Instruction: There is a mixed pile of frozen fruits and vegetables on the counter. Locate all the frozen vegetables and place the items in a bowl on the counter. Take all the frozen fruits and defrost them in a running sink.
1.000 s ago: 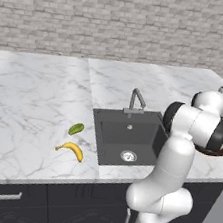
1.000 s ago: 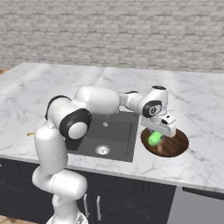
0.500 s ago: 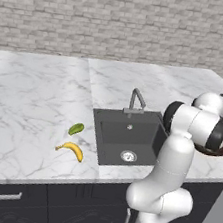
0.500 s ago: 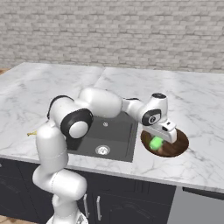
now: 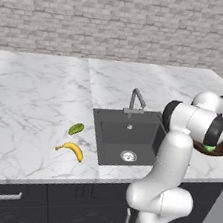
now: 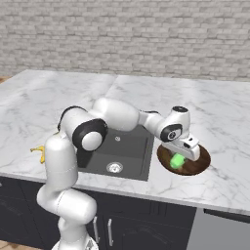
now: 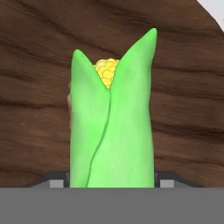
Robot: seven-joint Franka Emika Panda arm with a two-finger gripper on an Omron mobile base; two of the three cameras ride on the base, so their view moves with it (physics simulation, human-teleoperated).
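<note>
One vegetable, the bright green corn cob [image 7: 111,127], is in hand: in the hand view it fills the space between the jaws, husk tips and yellow kernels pointing away from the camera, with the dark wood grain of the bowl [image 7: 39,65] directly behind it. Treat the jaws as clamped on the cob; both sit tight against its sides.

In the right base view the gripper [image 6: 181,155] hangs low over the bowl [image 6: 198,165], which sits on the counter [image 6: 219,122] just right of the sink [image 6: 128,146]. The cob [image 6: 177,160] is inside the bowl's rim; you cannot tell whether it touches the wood. A sliver of brownish colour shows behind the cob in the hand view, too little to identify.

The step in hand is the placing of this vegetable. The next move calls for parting the jaws and lifting straight up, clear of the rim.

Farther off, left of the sink, the banana [image 5: 71,149] and the olive-green oval [image 5: 76,128] lie near each other on the counter, awaiting transfer to the sink beneath the faucet [image 5: 137,100].
</note>
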